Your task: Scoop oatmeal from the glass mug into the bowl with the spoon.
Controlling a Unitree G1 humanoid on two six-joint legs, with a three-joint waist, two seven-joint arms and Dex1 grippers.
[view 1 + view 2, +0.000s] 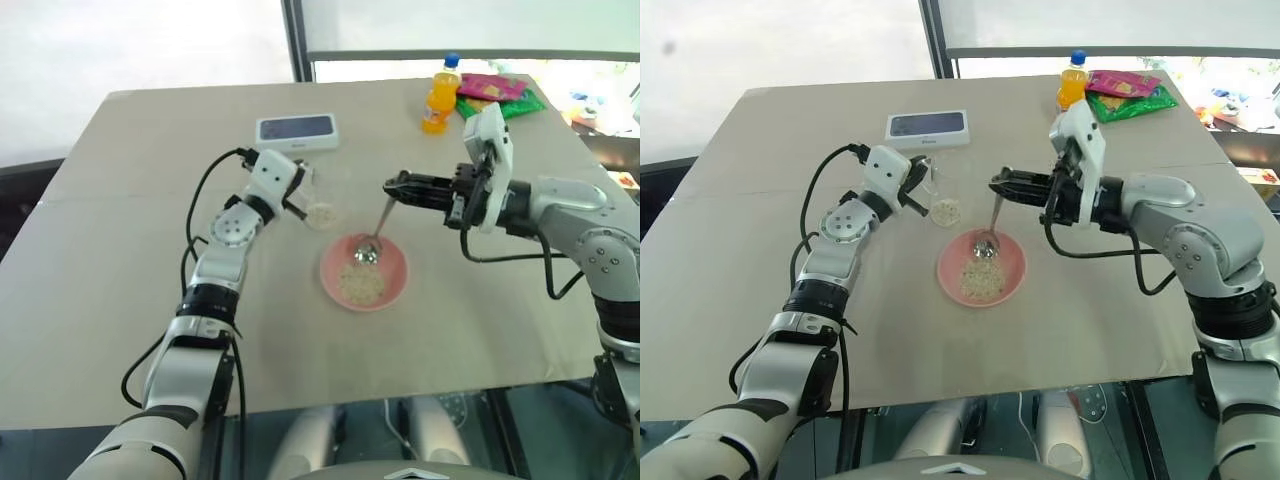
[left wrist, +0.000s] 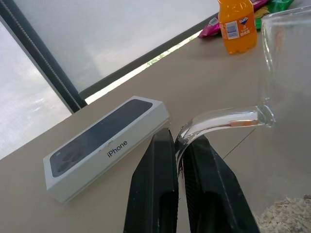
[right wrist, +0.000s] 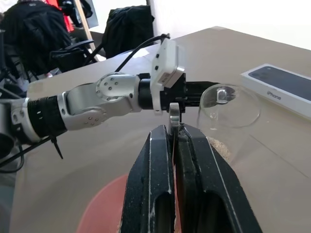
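My left gripper (image 1: 303,200) is shut on the handle of the glass mug (image 1: 322,203), which stands on the table left of the bowl. A thin layer of oatmeal (image 2: 286,219) lies at the mug's bottom. The handle sits pinched between my left fingers (image 2: 160,184). My right gripper (image 1: 389,187) points left above the pink bowl (image 1: 395,272) and is shut on the spoon (image 1: 380,222). The spoon hangs down with its oval end inside the bowl. A heap of oatmeal (image 1: 360,286) lies in the bowl. The spoon's handle tip (image 3: 173,112) pokes out between my right fingers.
A white phone box (image 1: 296,131) lies behind the mug. An orange drink bottle (image 1: 440,95) and coloured snack packets (image 1: 500,95) stand at the table's far right. The beige table (image 1: 120,260) has open surface to the left and in front of the bowl.
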